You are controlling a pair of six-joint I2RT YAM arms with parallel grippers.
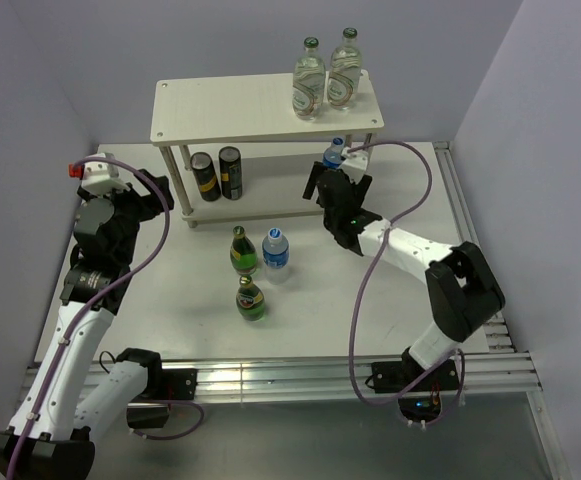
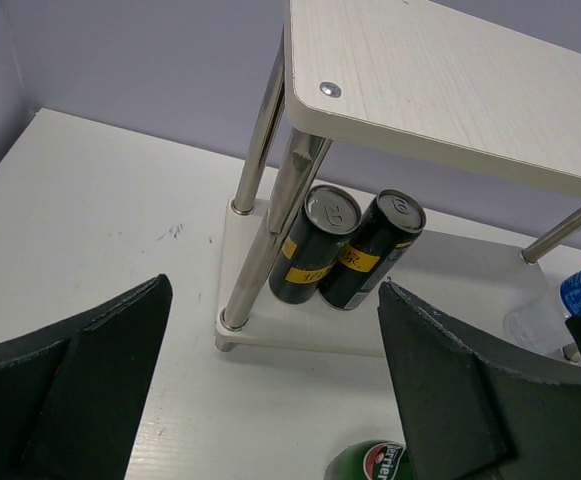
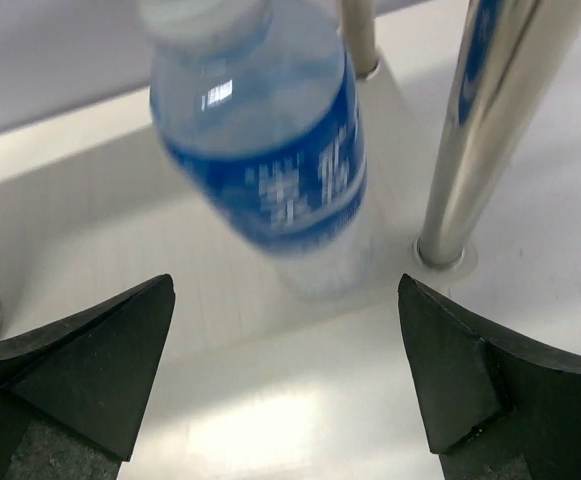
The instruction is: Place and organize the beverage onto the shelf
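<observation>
The shelf (image 1: 240, 105) stands at the back, with two clear glass bottles (image 1: 308, 75) on its top board and two black cans (image 1: 217, 174) on its lower board. A blue-labelled water bottle (image 3: 270, 170) rests on the lower board's right end, tilted and blurred. My right gripper (image 3: 285, 285) is open just in front of this bottle, with nothing between its fingers. My left gripper (image 2: 273, 290) is open and empty, facing the shelf's left legs and the black cans (image 2: 350, 250). On the table stand two green bottles (image 1: 243, 250) and another water bottle (image 1: 276, 253).
A silver shelf leg (image 3: 490, 130) rises just right of the water bottle. One green bottle's label (image 2: 370, 465) shows below my left fingers. Purple walls close in behind and on both sides. A metal rail (image 1: 270, 375) runs along the near edge.
</observation>
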